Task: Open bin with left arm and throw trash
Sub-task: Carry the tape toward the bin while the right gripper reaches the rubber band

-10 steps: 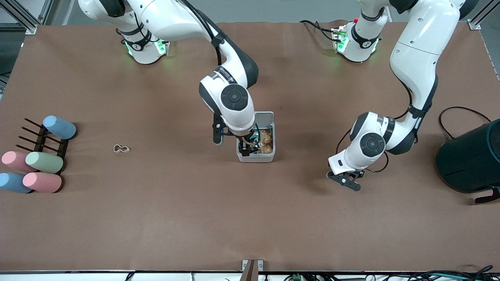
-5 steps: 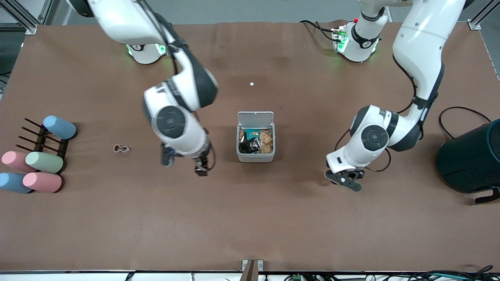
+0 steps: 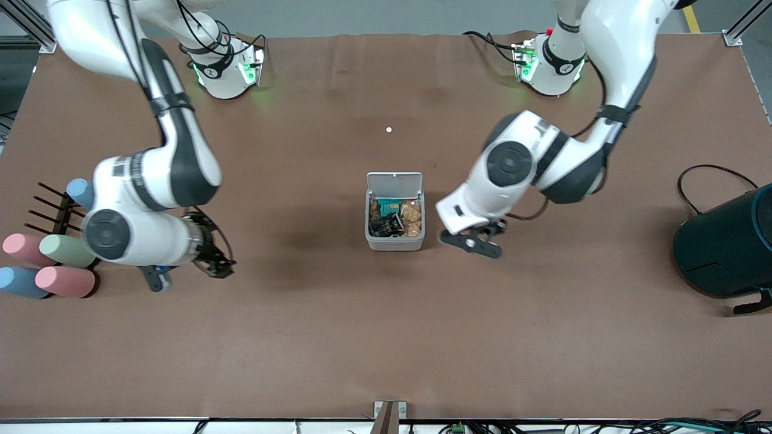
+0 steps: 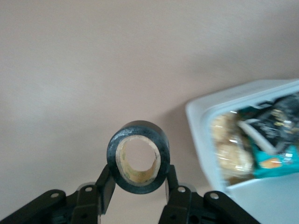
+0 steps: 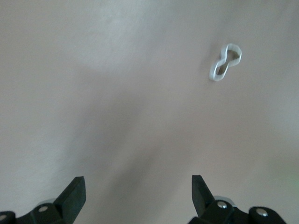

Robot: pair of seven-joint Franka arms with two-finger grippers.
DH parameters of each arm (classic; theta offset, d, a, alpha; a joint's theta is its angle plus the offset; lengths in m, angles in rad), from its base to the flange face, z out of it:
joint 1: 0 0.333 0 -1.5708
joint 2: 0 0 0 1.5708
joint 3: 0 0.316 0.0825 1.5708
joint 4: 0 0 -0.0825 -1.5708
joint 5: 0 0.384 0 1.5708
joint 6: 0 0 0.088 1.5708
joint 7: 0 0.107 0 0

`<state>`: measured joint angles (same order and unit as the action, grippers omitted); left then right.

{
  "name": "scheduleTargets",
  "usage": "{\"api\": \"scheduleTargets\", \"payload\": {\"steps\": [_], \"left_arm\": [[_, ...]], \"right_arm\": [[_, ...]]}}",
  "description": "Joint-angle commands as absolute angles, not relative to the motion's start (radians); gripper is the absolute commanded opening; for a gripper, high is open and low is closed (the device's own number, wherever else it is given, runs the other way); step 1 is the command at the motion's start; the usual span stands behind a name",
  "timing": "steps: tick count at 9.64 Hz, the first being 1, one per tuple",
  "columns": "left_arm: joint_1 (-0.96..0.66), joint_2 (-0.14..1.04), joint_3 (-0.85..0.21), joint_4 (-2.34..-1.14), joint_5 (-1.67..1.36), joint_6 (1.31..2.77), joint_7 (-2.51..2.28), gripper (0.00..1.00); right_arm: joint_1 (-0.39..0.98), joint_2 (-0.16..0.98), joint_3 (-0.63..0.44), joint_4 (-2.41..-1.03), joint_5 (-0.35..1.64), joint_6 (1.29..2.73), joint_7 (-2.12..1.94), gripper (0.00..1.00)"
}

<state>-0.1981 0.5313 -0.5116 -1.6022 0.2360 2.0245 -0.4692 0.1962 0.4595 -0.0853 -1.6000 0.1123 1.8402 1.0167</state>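
Tape roll in my left jaws beside the open bin

My right gripper [image 3: 187,271] hangs over the table [image 3: 386,337] near the rubber band [image 5: 225,62], jaws wide and empty. My left gripper [image 3: 476,244] clamps the tape roll [image 4: 138,157] just beside the bin [image 3: 395,242], lid [image 3: 395,181] up, wrappers [image 3: 395,218] inside.

In the front view the right arm [image 3: 145,235] covers the rubber band [image 5: 225,61], and the left end effector [image 3: 476,241] is too small there to show the tape roll [image 4: 138,157]. The left wrist view cuts off the bin [image 4: 243,140] and blurs its wrappers [image 4: 261,140]. At the desk [image 3: 386,337] edge, the dark cylinder [image 3: 724,247] is cropped.
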Motion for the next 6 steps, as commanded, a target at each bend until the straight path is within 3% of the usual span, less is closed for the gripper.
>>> {"api": "scheduleTargets", "payload": {"steps": [1,3,6], "left_arm": [[-0.273,0.590,-0.511,-1.568,0.232,2.008,-0.561,0.00],[-0.302,0.618,-0.509,-1.545,0.241,2.010,-0.597,0.01],[-0.317,0.629,-0.509,-1.545,0.255,2.017,-0.604,0.02]], "right_arm": [[0.093,0.312,-0.064,-1.890,0.092,1.980,0.745,1.00],[0.034,0.310,-0.064,-2.026,0.058,2.128,0.550,1.00],[-0.017,0.325,-0.066,-2.199,0.029,2.463,0.417,1.00]]}}
